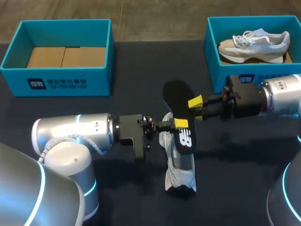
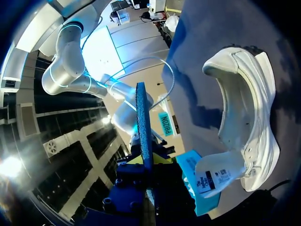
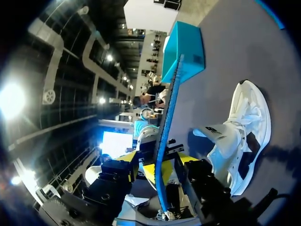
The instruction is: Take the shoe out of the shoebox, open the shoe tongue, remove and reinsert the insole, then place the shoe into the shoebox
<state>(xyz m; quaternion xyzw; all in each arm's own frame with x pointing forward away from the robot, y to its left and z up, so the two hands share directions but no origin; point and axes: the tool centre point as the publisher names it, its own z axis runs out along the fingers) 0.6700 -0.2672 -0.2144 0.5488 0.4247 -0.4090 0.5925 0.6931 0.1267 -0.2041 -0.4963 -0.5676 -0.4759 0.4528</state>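
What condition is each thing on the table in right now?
insole: out of the white shoe, held in the air
white shoe: lying on the table, without insole
left shoebox: open, no shoe inside
right shoebox: open, grey shoe inside
left gripper: shut on the insole
right gripper: at the insole, grip unclear

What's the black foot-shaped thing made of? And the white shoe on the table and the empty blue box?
The insole looks like thin foam, matte black on top; edge-on in the wrist views its surface is rough. The shoe seems soft white fabric or mesh, creased and sagging. The shoebox looks like matte teal cardboard, with brown board inside.
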